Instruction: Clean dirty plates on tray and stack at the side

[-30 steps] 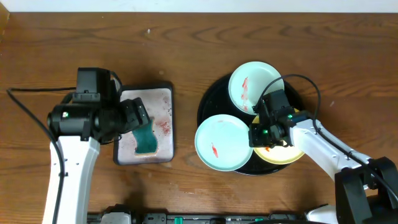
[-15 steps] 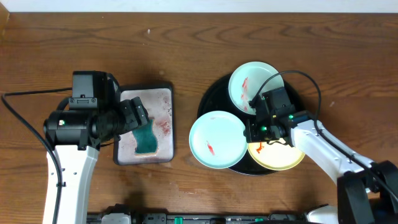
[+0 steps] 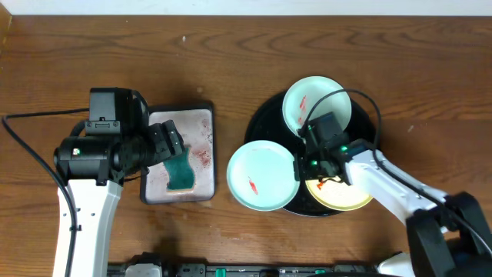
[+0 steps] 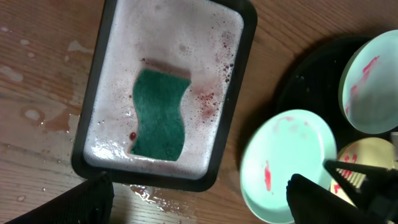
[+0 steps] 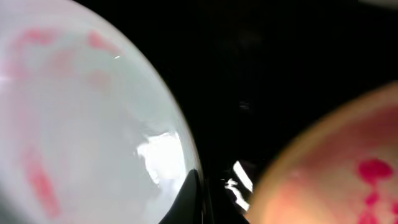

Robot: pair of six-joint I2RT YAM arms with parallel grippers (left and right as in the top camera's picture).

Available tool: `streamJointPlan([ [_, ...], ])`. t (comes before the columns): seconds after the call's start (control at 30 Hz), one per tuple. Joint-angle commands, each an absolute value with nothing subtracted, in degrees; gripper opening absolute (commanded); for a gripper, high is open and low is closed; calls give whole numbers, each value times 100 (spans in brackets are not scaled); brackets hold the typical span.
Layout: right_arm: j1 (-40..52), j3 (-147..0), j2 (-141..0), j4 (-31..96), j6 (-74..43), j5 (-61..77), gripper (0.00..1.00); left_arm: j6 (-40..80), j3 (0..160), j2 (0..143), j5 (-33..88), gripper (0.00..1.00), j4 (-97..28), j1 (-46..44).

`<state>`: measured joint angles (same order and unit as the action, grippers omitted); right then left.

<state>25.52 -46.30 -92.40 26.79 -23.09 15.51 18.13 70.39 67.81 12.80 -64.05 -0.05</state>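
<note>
Right gripper [image 3: 306, 165] sits at the right edge of the front pale blue plate [image 3: 260, 177], jaws closed on its rim. In the right wrist view both dark fingertips show, closed together at that rim. This plate has a red smear near the middle and fainter pink marks toward one side. It lies at the lower left of the black tray [image 3: 265, 123], with its left part hanging out past the raised rim over the wooden table [image 3: 231, 54]. Can't tell if it is lifted or resting on the rim. The rear pale blue plate [image 3: 311, 104] is at the top of the tray, its far edge sticking out past the rim, with a red streak on its left half and a cable crossing over it. The yellow plate [image 3: 347, 197] is at the lower right of the tray, partly under the right arm, just beside the front plate, with red blobs near the gripper. Left gripper [image 3: 167, 145] hangs over the left side of the small rectangular silver tray [image 3: 201, 115], which is well apart from the black tray. Its fingers are spread wide, one at each bottom corner of the left wrist view, with nothing between them. The green sponge [image 4: 158, 115] lies flat in that tray in foamy water flecked with pink and red. The fingers are not touching it. Wet patches show on the table by the tray's near corner.
</note>
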Motion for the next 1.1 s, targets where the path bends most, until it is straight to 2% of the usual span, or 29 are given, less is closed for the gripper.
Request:
streamJointPlan([
  [0.0, 2510, -4556, -9465, 2703, -2766, 810, 1, 1761, 7052, 6751, 1308, 89, -6399, 19],
  [0.2, 2053, -4558, -9472, 3013, -2593, -3, 1, 1761, 7052, 6751, 1310, 89, -6399, 19],
  [0.4, 1457, -4604, -9472, 2974, -1997, -19, 1, 1761, 7050, 6818, 1310, 89, -6449, 19],
  [0.73, 1350, -4613, -9472, 2790, -1365, -314, 1, 1758, 7032, 7105, 1306, 89, -6615, 19],
  [0.87, 1358, -4613, -9472, 2908, -1387, -106, 1, 1763, 6938, 7312, 969, 88, -6593, 19],
  [1.07, 1317, -4613, -9472, 2814, -2012, -327, 1, 1780, 6517, 7848, 790, 88, -6488, 14],
])
